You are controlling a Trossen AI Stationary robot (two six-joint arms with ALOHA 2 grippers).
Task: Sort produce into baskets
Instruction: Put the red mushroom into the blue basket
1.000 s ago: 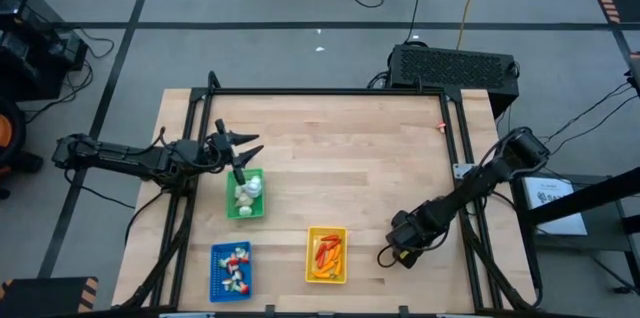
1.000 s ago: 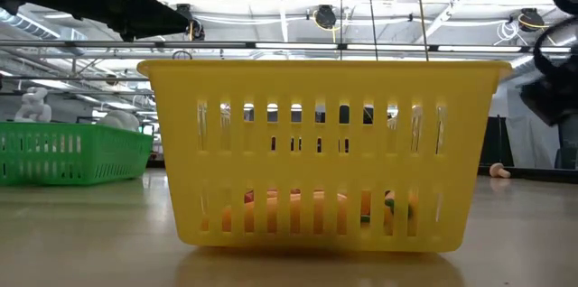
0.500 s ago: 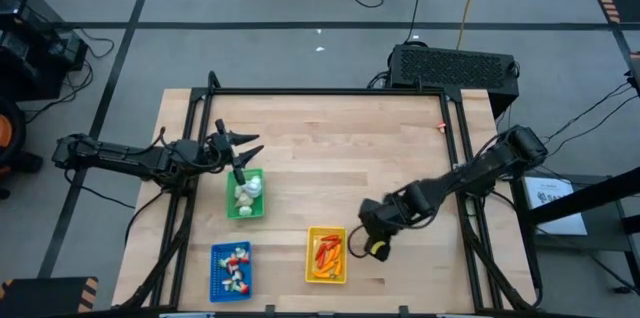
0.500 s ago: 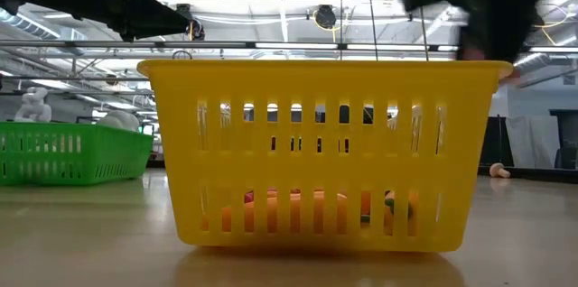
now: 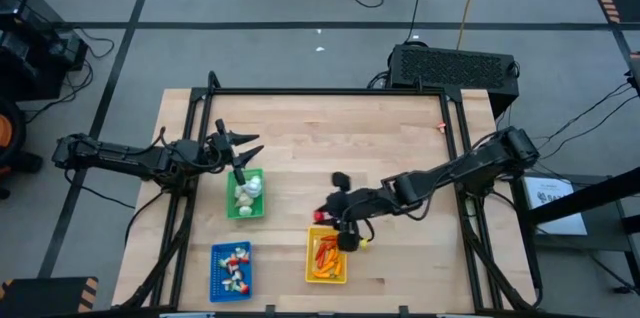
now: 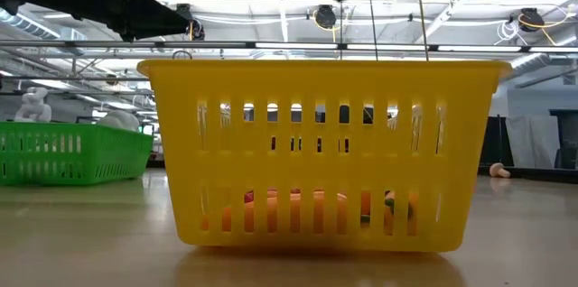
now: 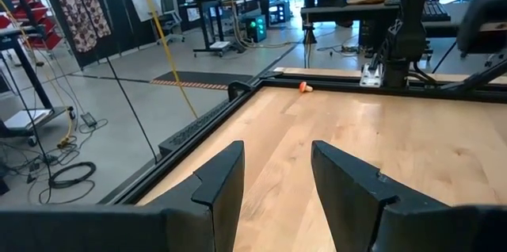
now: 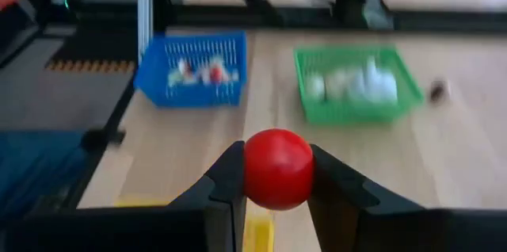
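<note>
My right gripper [image 5: 343, 233] hangs just past the far edge of the yellow basket [image 5: 326, 255], shut on a round red produce piece [image 8: 277, 168]. The yellow basket holds orange and red pieces. The green basket [image 5: 246, 195] holds white pieces, and the blue basket [image 5: 231, 270] holds small red-and-white ones. My left gripper [image 7: 277, 181] stays open and level above the green basket's far edge, holding nothing. My right gripper pinches the red piece by its two opposite sides [image 8: 252, 169] between its two fingers. The fingers slant downward toward the table's left. The piece is lifted clear, above the yellow basket's rim [image 8: 258, 233].
One small orange piece [image 5: 440, 125] lies alone near the table's far right corner, by the black frame rail [image 5: 455, 128]. Bare wood stretches across the table's middle and far half. In the low view, the yellow basket [image 6: 321, 152] fills the foreground.
My right gripper has swung from near the table's right edge toward the left and has risen. It has rolled about its own line on the way and now stands just past the yellow basket's far edge.
</note>
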